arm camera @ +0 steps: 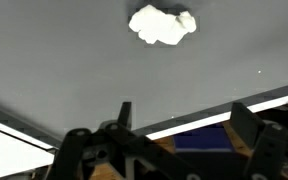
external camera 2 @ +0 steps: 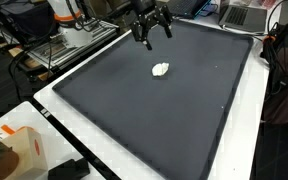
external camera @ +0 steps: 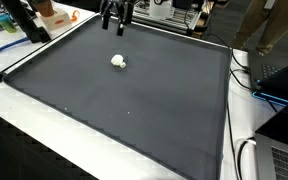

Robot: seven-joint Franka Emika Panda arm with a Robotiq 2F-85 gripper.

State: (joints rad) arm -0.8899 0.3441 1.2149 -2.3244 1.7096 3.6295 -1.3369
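One white lump (external camera: 118,62) on one dark mat (external camera: 134,115).

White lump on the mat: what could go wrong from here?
1. The white lump is small and low; the open jaws, up near the far edge of the dark mat, might close above it or nudge it away.
2. Descending too deep could pinch or drag the mat.

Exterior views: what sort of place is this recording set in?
Probably a lab or workshop: a dark mat covers a white bench, loose cables run along its edge, and a metal equipment rack stands behind.
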